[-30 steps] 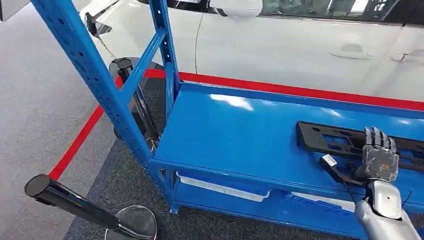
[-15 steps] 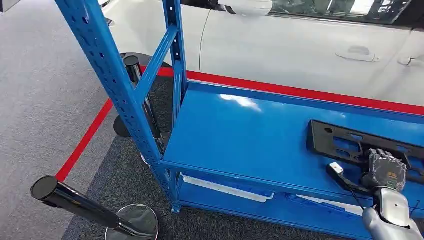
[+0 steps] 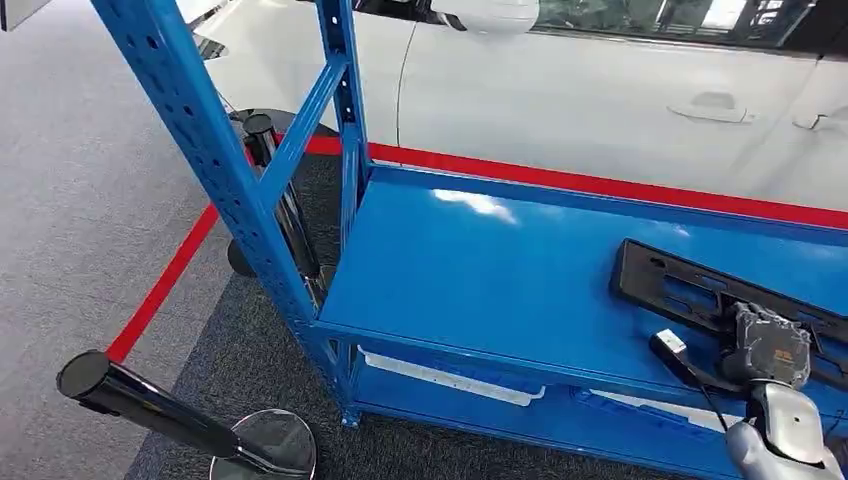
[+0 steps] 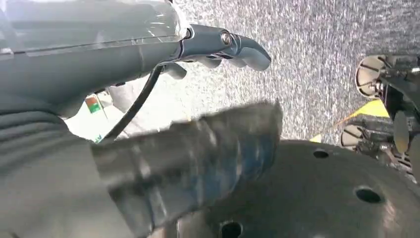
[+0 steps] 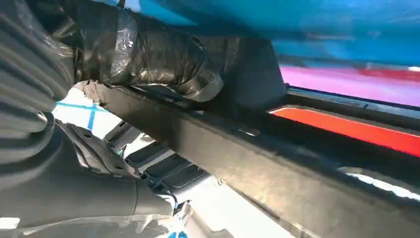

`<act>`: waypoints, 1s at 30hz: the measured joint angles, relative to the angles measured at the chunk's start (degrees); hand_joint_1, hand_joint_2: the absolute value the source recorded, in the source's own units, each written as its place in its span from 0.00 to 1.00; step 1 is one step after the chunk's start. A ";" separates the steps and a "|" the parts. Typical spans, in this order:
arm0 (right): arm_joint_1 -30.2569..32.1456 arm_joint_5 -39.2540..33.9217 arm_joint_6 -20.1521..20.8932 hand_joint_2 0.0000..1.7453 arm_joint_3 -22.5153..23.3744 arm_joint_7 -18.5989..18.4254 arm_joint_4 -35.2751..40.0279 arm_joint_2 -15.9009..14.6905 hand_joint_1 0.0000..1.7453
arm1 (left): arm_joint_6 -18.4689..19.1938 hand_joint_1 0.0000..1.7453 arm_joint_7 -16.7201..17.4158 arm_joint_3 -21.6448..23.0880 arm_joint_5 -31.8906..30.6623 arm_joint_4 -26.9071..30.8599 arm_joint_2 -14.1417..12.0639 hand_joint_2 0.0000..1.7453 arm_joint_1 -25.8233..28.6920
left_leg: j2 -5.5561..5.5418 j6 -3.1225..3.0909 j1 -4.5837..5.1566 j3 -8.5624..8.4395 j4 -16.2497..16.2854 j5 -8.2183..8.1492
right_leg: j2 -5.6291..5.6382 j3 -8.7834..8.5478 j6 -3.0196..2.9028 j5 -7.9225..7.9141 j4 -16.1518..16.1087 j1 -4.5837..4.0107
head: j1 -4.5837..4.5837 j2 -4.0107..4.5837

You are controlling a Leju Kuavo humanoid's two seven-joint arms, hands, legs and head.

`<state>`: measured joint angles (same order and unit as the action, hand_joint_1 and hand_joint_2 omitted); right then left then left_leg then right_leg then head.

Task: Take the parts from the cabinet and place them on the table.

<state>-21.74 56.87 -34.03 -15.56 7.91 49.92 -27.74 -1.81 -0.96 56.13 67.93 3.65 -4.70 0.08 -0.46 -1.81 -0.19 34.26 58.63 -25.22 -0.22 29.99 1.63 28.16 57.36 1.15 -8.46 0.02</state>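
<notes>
The right hand (image 3: 765, 345) rests on the near edge of the long black part (image 3: 690, 290), which lies flat on the blue shelf (image 3: 480, 270) of the cabinet, toward its right end. A second ago the fingers stood upright and spread above the part; half a second ago they were tipping down; now they are folded over its near rail and only the back of the hand faces up. The right wrist view shows dark taped fingers (image 5: 148, 54) curled over the top of the black rail (image 5: 237, 148), pressing against it, so the hand grips the part, which has not left the shelf. A black piece with a small white end and a cable is fixed to the right wrist and juts out over the shelf just beside the hand, at its left.

The whole picture has shifted a little between the frames, so the camera has moved; the blue upright (image 3: 200, 150), the red floor line (image 3: 600, 185), the white car (image 3: 600, 90) and the black post (image 3: 140, 400) keep their places relative to one another.

The left hand (image 4: 218, 47) hangs over grey carpet (image 4: 322, 59), its fingers loosely bent and apart, holding nothing.
</notes>
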 joint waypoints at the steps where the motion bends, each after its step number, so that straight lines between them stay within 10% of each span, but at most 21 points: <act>1: 0.77 -0.53 0.20 1.00 0.00 0.81 1.34 -0.04 1.00 | 0.37 0.00 -0.22 0.00 0.37 0.00 0.00 1.00 0.00 | 0.02 0.01 -0.02 0.00 0.00 -0.01 | 0.03 0.00 0.00 0.00 0.01 -0.01 | 0.00 0.00; 12: 9.61 -3.26 -0.33 1.00 0.50 2.67 14.69 -2.67 1.00 | -0.18 0.00 -3.02 0.44 -0.97 0.00 0.29 1.00 -0.21 | -0.03 0.05 0.00 0.03 -0.02 -0.04 | -0.07 0.14 0.01 0.10 0.02 0.04 | 0.00 0.00; 16: 17.03 4.28 -4.66 1.00 7.55 7.70 23.02 -4.15 1.00 | -2.62 0.00 -3.78 2.53 -3.30 0.04 1.09 1.00 -0.55 | -0.42 0.07 0.09 0.17 -0.02 -0.06 | -0.43 0.00 0.06 0.22 0.03 0.10 | 0.02 0.00; 22: 19.98 11.61 -5.42 1.00 20.90 21.25 35.00 2.59 1.00 | -2.58 0.00 -4.31 3.13 -1.86 0.04 1.55 1.00 -1.05 | -0.12 0.11 0.09 0.08 -0.07 -0.11 | -0.12 0.13 0.04 0.24 0.07 0.09 | 0.02 0.00; 27: 19.64 16.90 -5.51 1.00 22.80 24.00 41.34 8.30 1.00 | -1.12 0.00 -4.61 3.19 0.83 -0.15 1.70 1.00 -0.85 | -0.18 0.03 0.39 0.16 -0.02 -0.23 | -0.18 0.01 0.08 0.22 0.06 0.16 | 0.00 0.00; 30: 18.20 25.78 -5.51 1.00 19.92 19.34 44.75 11.50 1.00 | 0.81 0.00 -2.85 3.17 2.20 -0.87 1.99 1.00 -0.89 | -0.12 -0.06 0.60 0.12 0.00 -0.29 | -0.07 0.06 0.11 0.23 0.07 0.35 | 0.02 0.00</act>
<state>-3.54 82.65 -39.54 4.36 27.25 94.68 -16.24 -1.01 -3.81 59.30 70.14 2.78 -2.71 -0.82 -0.58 -1.86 0.41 34.38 58.63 -25.52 -0.29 30.04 1.74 28.39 57.43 1.49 -8.44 0.02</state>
